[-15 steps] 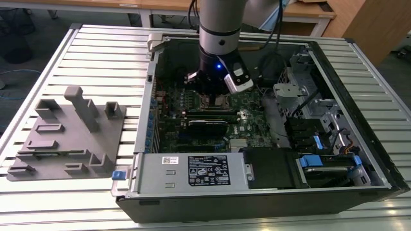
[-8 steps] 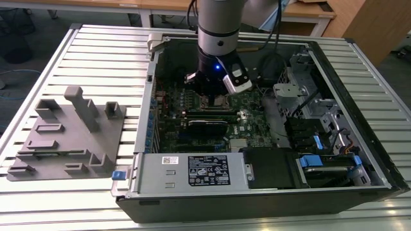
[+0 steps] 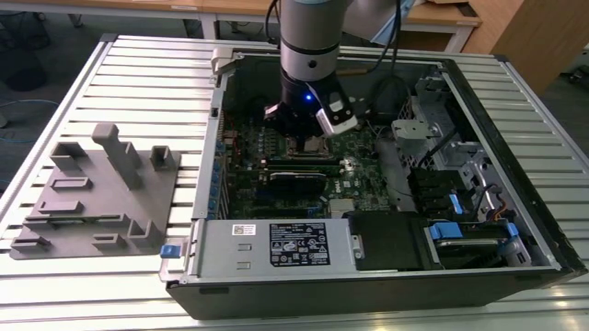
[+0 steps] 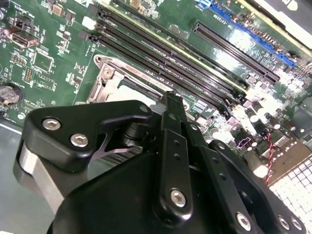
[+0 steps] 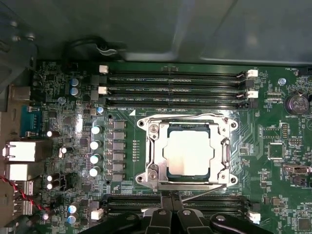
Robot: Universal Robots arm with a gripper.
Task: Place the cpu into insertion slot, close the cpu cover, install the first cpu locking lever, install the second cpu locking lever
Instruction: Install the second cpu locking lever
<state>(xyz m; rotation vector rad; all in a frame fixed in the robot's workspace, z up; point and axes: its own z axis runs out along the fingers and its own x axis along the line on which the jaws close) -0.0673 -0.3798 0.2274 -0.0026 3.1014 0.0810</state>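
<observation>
In the first wrist view the cpu point(image 5: 187, 150) lies flat in the insertion slot point(image 5: 233, 126), its silvery top showing through the cut-out of the cpu cover point(image 5: 156, 151), which is folded down over it. One wire locking lever point(image 5: 185, 113) runs along the slot's far side. Another lever point(image 5: 207, 189) slants along the near side toward my gripper point(image 5: 173, 197). The black fingers stand together, shut, at that edge of the slot. In the second wrist view the gripper point(image 4: 169, 97) tips sit right by the slot's metal frame point(image 4: 105, 78). The exterior view has the gripper point(image 3: 313, 143) low over the motherboard point(image 3: 363, 183).
The motherboard lies inside an open computer case point(image 3: 543, 227) on a slatted metal table point(image 3: 147, 76). Long black memory slots point(image 5: 175, 83) flank the socket on both sides. Capacitors point(image 5: 95, 151) stand beside it. A grey fixture block point(image 3: 101, 193) rests at the exterior view's left.
</observation>
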